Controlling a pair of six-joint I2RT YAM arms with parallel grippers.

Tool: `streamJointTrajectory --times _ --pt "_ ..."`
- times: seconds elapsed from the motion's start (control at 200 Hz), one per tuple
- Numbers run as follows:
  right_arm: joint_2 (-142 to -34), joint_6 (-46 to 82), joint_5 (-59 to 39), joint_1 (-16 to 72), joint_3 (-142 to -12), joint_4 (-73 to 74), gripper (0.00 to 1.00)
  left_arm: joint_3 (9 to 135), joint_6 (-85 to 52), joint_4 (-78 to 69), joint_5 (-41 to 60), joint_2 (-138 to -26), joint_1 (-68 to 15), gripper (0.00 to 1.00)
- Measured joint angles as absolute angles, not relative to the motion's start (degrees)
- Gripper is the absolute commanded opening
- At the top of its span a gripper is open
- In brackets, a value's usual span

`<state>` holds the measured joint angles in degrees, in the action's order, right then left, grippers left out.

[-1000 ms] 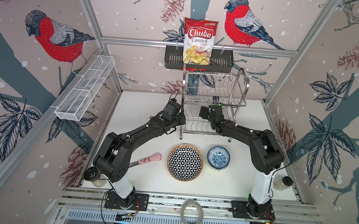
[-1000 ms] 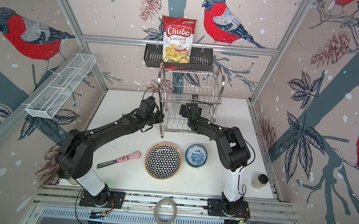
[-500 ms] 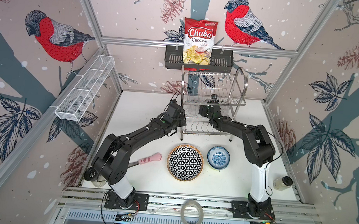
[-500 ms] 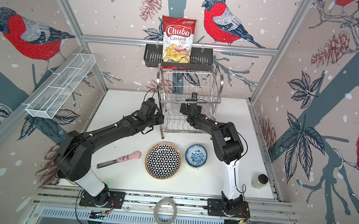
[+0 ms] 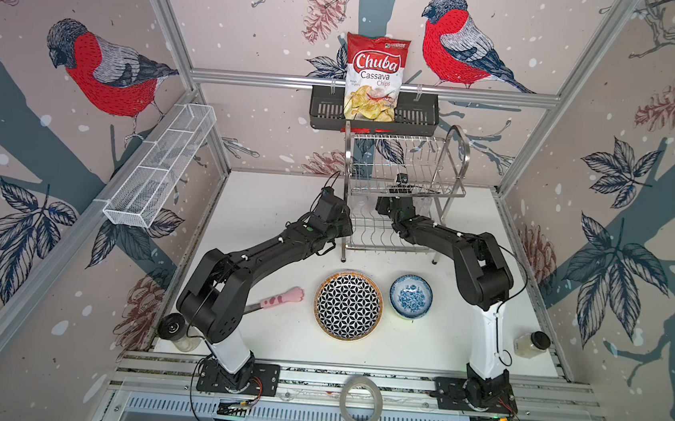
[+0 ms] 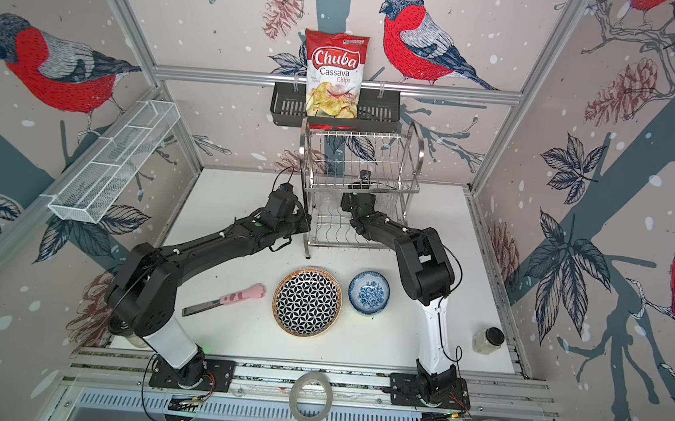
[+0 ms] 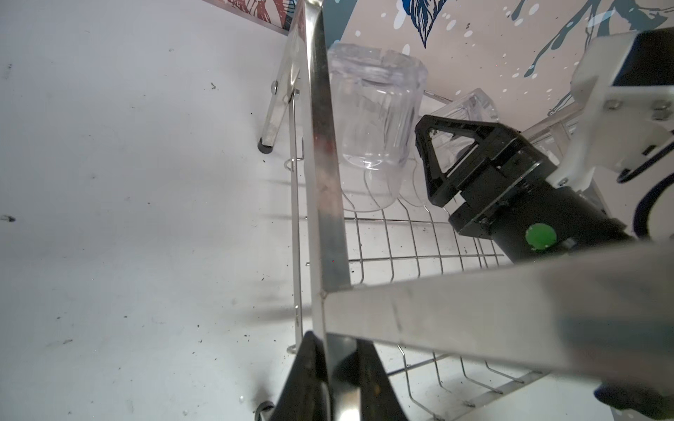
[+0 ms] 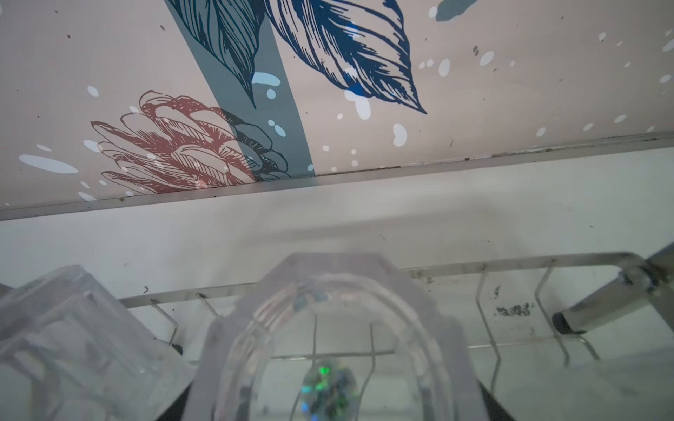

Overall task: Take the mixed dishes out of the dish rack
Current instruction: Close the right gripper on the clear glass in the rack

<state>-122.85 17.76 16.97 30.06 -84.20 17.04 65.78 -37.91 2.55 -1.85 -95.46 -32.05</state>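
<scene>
My left gripper (image 7: 339, 375) is closed down narrow on the front left corner post of the dish rack (image 5: 404, 171). Its black fingers (image 7: 306, 379) press on either side of the steel strip, well above the foot. My right gripper (image 8: 332, 401) reaches in under the rack's upper shelf, above the lower wire shelf. Its jaws stand on either side of a clear glass (image 8: 346, 313) at the back of that shelf. The glass fills the gap between them, but I cannot tell whether the pads are pressing on it or only just beside it. A second glass (image 7: 375, 109) sits mouth down and a little tilted just beside the first one, at the left end of the same shelf. On the white table (image 5: 270, 197), in front of the rack, a plate (image 5: 348, 304) with a black-and-white geometric pattern lies face up. A blue-patterned bowl (image 5: 411, 297) sits just to the right of it. A pink-handled utensil (image 6: 232, 296) lies flat to the left of the plate, near my left arm's elbow.
</scene>
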Motion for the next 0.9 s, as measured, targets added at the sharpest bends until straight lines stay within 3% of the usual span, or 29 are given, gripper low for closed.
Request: streamJointTrajectory --times 0.265,0.901 --pt "-120.07 17.93 16.91 31.16 -80.88 16.53 0.34 65.58 -38.04 2.83 -1.89 -95.46 -32.05 0.0" --pt "-110.89 18.7 17.56 33.93 -70.48 14.31 0.27 65.28 -37.52 3.81 -2.04 -95.37 -32.27 0.03"
